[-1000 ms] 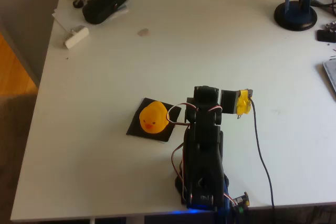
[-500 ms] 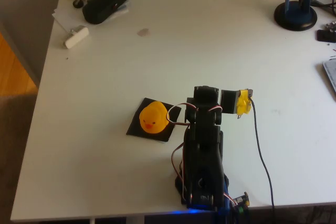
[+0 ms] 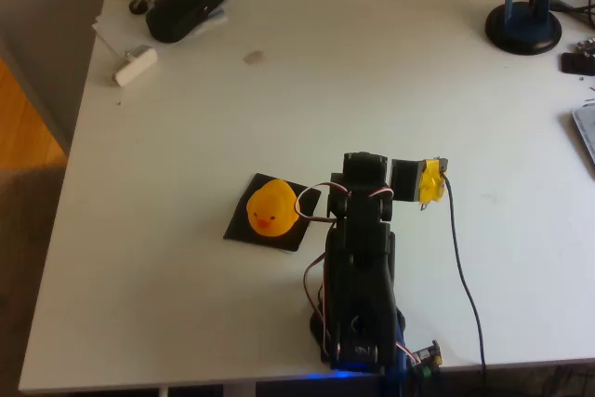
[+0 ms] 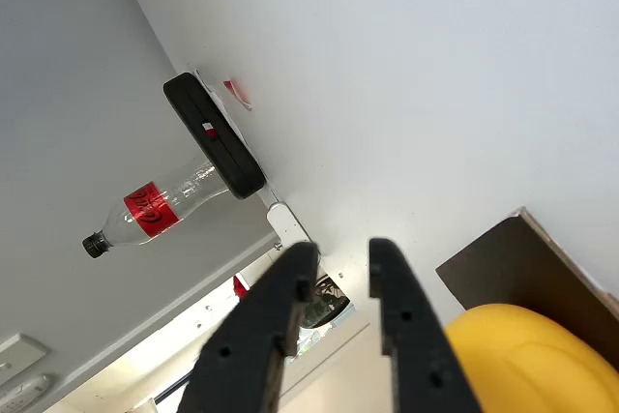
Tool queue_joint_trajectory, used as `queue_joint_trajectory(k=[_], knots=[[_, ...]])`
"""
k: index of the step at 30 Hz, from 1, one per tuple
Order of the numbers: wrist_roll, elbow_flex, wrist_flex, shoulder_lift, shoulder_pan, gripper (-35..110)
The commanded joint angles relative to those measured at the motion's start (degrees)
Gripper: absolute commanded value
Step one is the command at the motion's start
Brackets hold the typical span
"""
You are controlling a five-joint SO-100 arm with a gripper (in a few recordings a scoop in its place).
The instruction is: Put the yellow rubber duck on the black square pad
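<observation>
The yellow rubber duck (image 3: 271, 208) sits upright on the black square pad (image 3: 244, 226), beak toward the table's front edge. The black arm is folded near the front edge. My yellow-taped gripper (image 3: 431, 182) is well to the right of the duck and apart from it. In the wrist view my gripper (image 4: 340, 256) is open by a narrow gap, with nothing between the dark fingers (image 4: 290, 289). The duck (image 4: 522, 355) and a corner of the pad (image 4: 513, 258) show at the lower right.
A black oblong pouch (image 3: 186, 5) lies at the back left, with a small white block (image 3: 136, 65) near it. A blue stand (image 3: 525, 27) is at the back right. A black cable (image 3: 462, 267) runs to the front edge. A plastic bottle (image 4: 155, 205) lies beyond the pouch (image 4: 213, 134).
</observation>
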Motion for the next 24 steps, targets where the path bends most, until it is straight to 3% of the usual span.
queue_joint_trajectory(k=[1,24], knots=[[-0.8,0.8,-0.3,1.6,0.2,5],[-0.4,0.8,-0.3,1.6,0.1,5]])
